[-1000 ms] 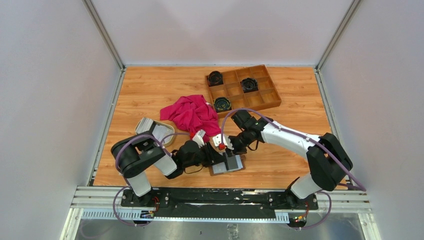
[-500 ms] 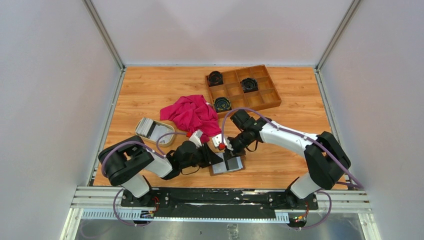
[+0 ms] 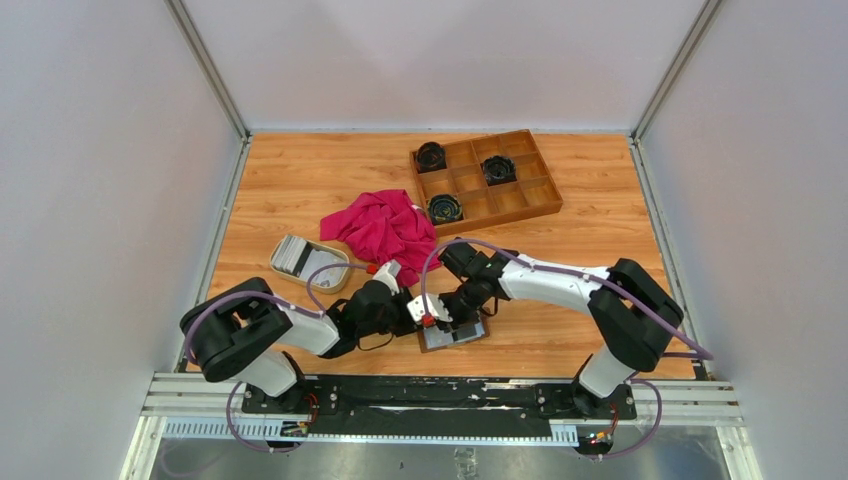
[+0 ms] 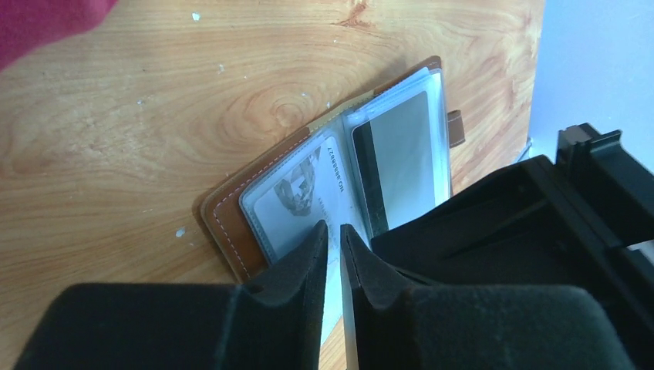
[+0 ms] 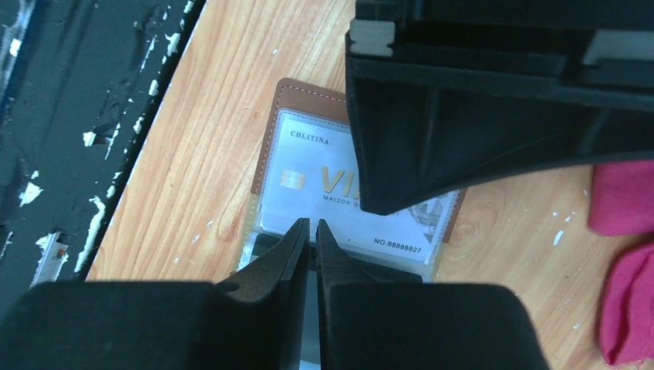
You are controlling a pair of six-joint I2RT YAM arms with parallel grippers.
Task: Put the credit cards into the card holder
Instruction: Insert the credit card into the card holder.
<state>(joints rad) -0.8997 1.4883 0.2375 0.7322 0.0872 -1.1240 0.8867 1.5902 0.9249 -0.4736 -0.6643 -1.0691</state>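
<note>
Left claw: nearly shut, nothing in the slit, over open card holder. Right claw: nearly shut above the card holder, grip indiscernible.

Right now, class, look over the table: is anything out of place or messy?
A crumpled magenta cloth lies heaped on the wooden tabletop beside the brown compartment tray, looking dumped, not folded. White flecks speckle the wood near the brown leather wallet.

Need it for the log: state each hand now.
Left hand: nearly shut and still closing, nothing between its fingers.
Right hand: closed; anything held cannot be told.
</note>
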